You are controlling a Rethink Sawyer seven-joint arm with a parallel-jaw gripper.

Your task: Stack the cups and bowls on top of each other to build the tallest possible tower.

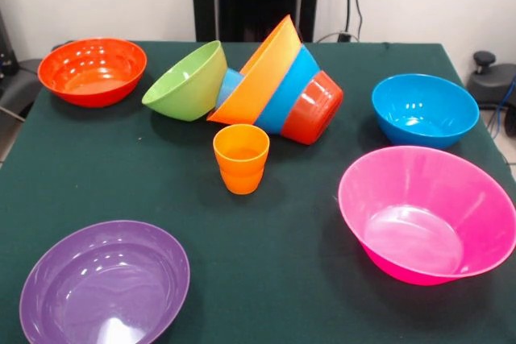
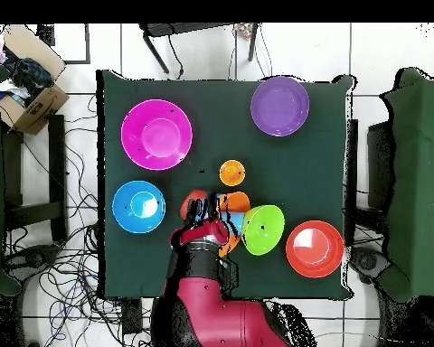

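1. Front view, left to right: the toppled nest of bowls (image 1: pixel 278 86) lies on its side at the table's (image 1: pixel 274 279) far middle, mouths facing left; the orange cup (image 1: pixel 240 158) stands just in front.
2. Overhead, I see the arm (image 2: pixel 202 248) covering that nest; I can't tell the pincer's state.

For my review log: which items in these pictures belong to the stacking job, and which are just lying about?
Job: glossy orange plastic cup; toppled pile of nested plastic bowls; tilted lime green bowl; red-orange, blue, pink and purple plastic bowls.
Lying about: cardboard box, floor cables.
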